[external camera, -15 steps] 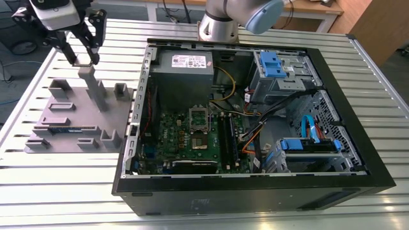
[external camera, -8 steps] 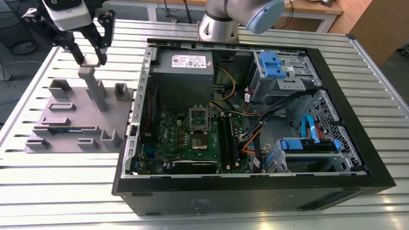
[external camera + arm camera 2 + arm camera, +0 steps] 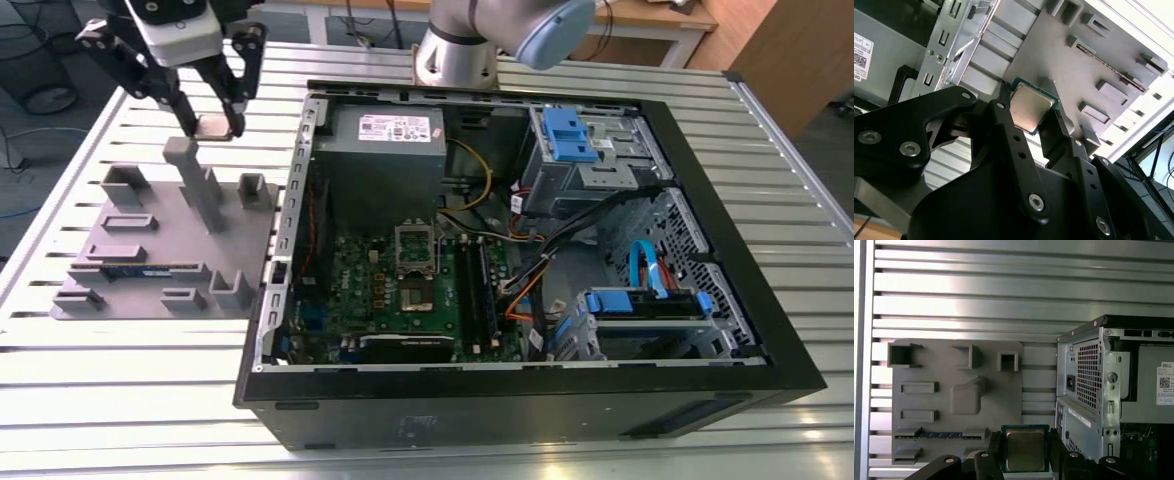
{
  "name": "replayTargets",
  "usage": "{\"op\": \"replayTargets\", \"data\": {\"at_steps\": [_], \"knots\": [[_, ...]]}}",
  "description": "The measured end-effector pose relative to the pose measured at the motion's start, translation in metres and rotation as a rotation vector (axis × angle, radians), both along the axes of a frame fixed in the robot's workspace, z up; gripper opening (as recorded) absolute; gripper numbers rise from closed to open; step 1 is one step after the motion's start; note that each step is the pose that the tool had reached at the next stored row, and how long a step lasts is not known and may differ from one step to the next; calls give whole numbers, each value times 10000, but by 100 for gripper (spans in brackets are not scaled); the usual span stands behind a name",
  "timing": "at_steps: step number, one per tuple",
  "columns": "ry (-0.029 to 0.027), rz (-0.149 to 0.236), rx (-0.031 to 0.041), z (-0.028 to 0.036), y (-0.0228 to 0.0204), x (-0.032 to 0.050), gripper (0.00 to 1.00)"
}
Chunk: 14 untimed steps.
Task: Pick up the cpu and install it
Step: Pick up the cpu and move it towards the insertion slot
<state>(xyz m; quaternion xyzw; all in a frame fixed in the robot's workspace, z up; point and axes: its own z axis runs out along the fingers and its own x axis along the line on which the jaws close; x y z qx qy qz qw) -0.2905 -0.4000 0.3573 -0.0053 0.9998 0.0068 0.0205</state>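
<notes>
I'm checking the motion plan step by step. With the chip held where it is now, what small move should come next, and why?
Probably carry it sideways toward the exterior view's right, keeping height. The gripper is shut on the chip above the grey tray, while the motherboard lies inside the open case, beyond its side wall.
</notes>
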Motion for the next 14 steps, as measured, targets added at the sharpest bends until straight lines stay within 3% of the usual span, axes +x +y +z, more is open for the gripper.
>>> {"op": "replayTargets", "data": {"at_steps": [14], "knots": [[0,0,0,-3,0,463,47]]}}
